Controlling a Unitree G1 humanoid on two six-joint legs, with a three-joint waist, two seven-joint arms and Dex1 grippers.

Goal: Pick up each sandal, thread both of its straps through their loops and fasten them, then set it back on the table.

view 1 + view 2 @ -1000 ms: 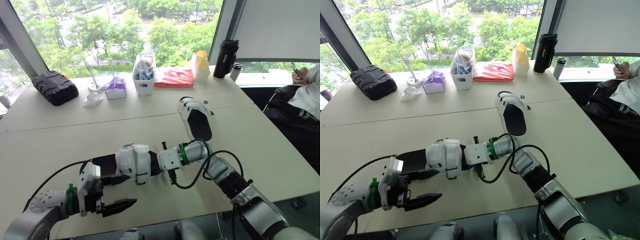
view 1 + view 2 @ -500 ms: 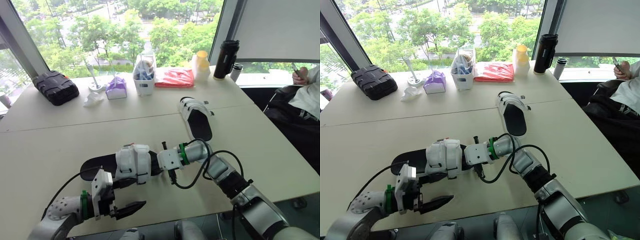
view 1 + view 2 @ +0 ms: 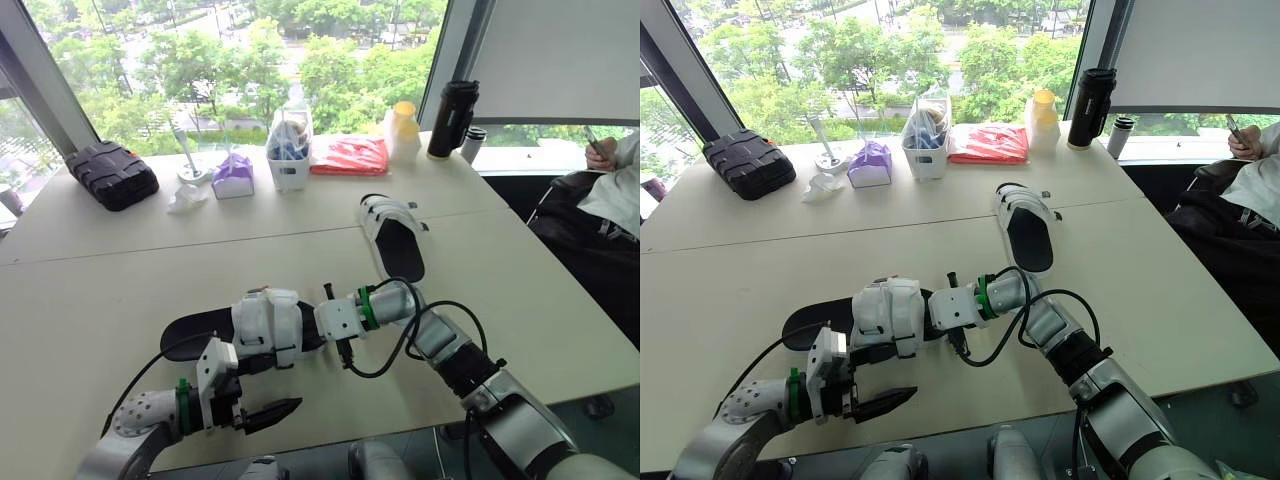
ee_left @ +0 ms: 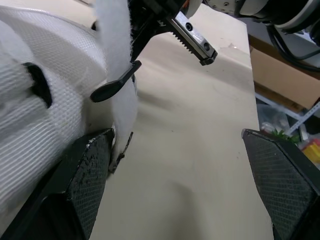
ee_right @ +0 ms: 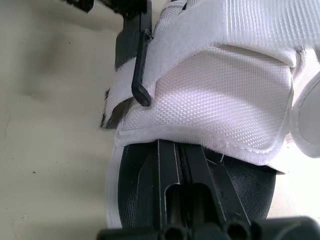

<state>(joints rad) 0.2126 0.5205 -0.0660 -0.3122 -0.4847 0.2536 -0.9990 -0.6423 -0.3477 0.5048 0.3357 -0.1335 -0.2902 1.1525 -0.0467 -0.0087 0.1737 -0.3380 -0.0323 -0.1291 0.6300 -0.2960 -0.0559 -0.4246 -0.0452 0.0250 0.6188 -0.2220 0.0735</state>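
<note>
The near sandal point(image 3: 262, 322), black-soled with white straps, lies on the table in front of me. My right gripper point(image 3: 312, 328) is shut on its front end, and its fingers point(image 5: 172, 155) reach in under the white strap point(image 5: 225, 95). My left gripper point(image 3: 264, 390) stands open at the sandal's near side. One of its fingers point(image 4: 87, 165) touches the white strap's lower edge, while the other point(image 4: 280, 170) is over bare table. A second sandal point(image 3: 392, 238) lies farther back to the right.
Along the window side stand a black case point(image 3: 110, 175), a purple tissue pack point(image 3: 232, 177), a white basket point(image 3: 287, 150), a red bag point(image 3: 348, 155), a yellow-lidded bottle point(image 3: 403, 130) and a black flask point(image 3: 450, 118). A person point(image 3: 612, 190) sits at the far right.
My left gripper has moved right and in towards the near sandal, still open. The sandal and my right gripper have stayed put.
</note>
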